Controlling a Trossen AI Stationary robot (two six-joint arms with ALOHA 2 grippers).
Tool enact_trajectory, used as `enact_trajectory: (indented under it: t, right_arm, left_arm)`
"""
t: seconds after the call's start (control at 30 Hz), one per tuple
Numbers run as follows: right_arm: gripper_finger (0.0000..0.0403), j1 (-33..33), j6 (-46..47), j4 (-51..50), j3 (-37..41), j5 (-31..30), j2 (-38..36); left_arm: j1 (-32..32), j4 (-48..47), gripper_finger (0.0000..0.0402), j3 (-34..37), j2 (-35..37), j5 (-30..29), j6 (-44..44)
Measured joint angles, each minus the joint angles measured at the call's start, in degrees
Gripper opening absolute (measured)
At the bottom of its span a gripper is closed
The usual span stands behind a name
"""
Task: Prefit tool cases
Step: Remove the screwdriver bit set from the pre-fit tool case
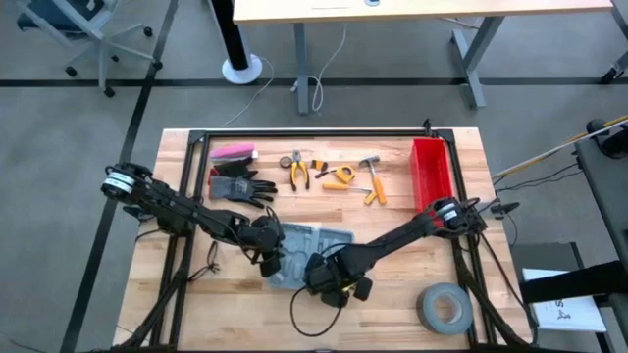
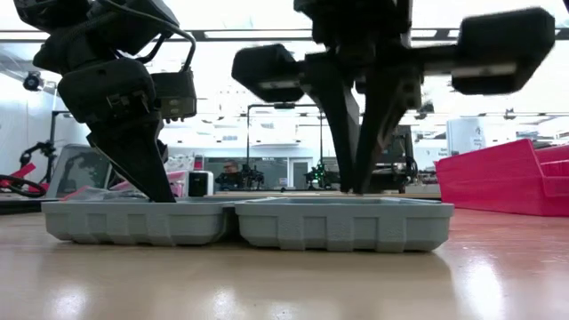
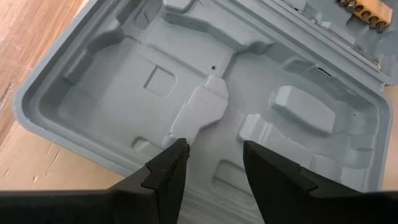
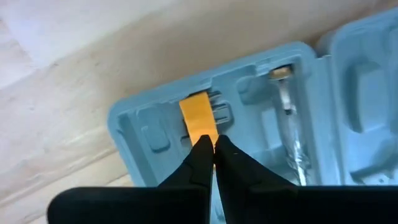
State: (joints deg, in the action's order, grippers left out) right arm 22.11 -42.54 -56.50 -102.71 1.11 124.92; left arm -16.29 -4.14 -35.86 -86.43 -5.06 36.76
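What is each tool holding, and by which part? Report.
Left tool: open over the case, holding nothing. Right tool: shut, tips at one end of the yellow piece; a grip cannot be told.

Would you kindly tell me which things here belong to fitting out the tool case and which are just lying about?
Belonging to the job:
- open tool case
- yellow bit holder in the case, at the right claw's shut tips
- left claw, open over the case

Lying about:
- red bin
- grey tape roll
- black gloves
- pliers
- hammer
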Motion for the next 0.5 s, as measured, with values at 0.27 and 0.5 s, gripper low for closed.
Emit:
enact_trajectory:
  t: [0.27,0.5]
  right_arm:
    - [0.0034,0.0,-0.5,-2.1,-1.9,0.9,-0.2]
    - [0.0124,0.0,0.6,1.2,0.8,0.5,-0.1]
  left_arm:
    - [0.0,-0.1,0.0165,0.0,0.0,0.0,-0.2]
    - [0.0,-0.1,0.0165,0.0,0.0,-0.1,-0.2]
